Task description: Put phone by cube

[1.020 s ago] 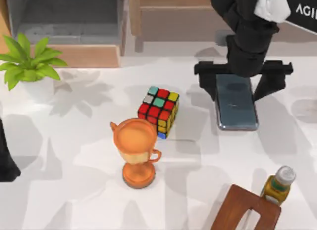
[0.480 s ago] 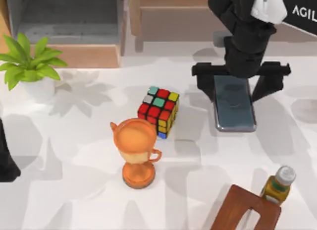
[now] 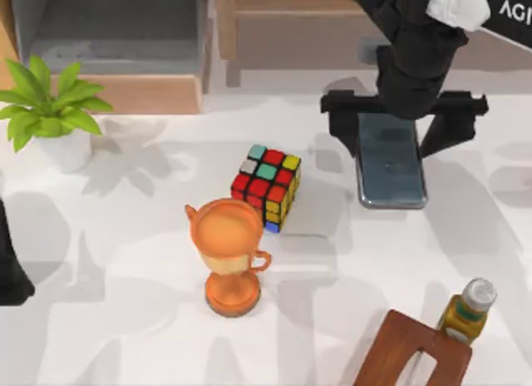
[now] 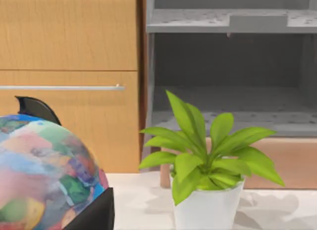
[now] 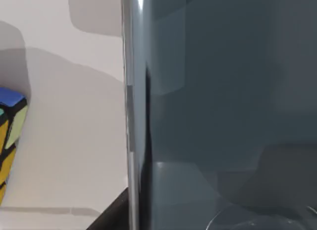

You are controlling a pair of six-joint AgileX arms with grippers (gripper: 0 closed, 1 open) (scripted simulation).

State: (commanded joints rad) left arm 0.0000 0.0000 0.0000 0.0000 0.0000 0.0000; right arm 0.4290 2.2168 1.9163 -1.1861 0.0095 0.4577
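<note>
Top view: the right gripper [image 3: 405,124] sits at about two o'clock on the table, its two black fingers spread wide to either side of the far end of the phone [image 3: 391,163]. The fingers grip the phone's edges. The phone lies with its long axis running from twelve to six o'clock, glossy dark face up with a silvery rim. At nine o'clock from the phone, a short gap away and not touching, stands the cube [image 3: 267,186], showing red, yellow, teal and grey stickers. Just at seven o'clock from the cube is an orange trophy cup [image 3: 230,253], very close to it. A potted plant [image 3: 51,111] stands at ten o'clock on the table, a yellow bottle [image 3: 465,310] at five o'clock beside a wooden stand [image 3: 407,350]. The right wrist view shows the phone's [image 5: 223,111] dark face and rim close up, with the cube's [image 5: 10,136] corner off to one side. The left arm [image 3: 10,261] is parked at the table's nine o'clock edge.
</note>
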